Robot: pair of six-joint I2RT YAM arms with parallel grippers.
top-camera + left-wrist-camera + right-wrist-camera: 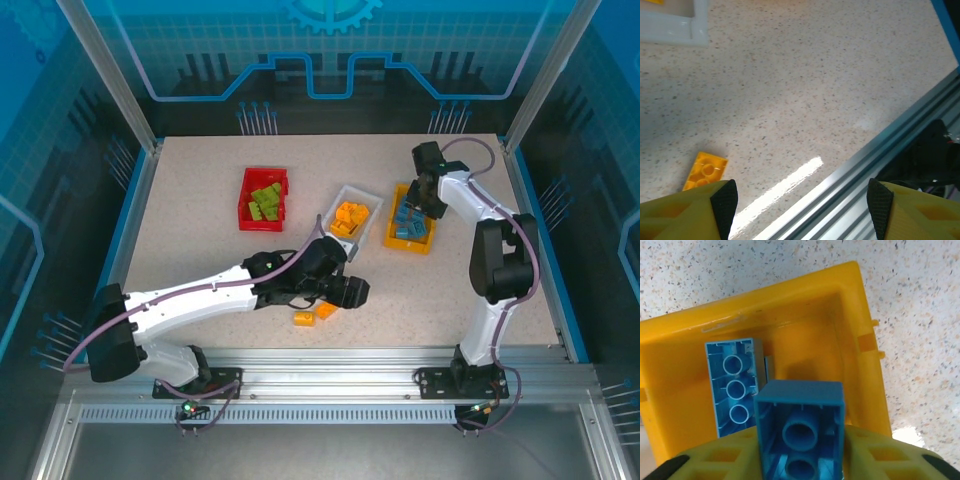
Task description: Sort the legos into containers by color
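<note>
Two orange bricks (303,318) lie on the table (200,260) at lower centre, beside the left gripper (802,200), its fingers spread and empty. Right of centre, the right gripper (428,205) hangs over the yellow bin (790,310) with a blue brick (800,415) between its fingers; pinched or loose, I cannot tell.

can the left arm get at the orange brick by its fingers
Probably yes: the orange brick lies flat on bare table just beside the open left fingers, with nothing between them.
</note>
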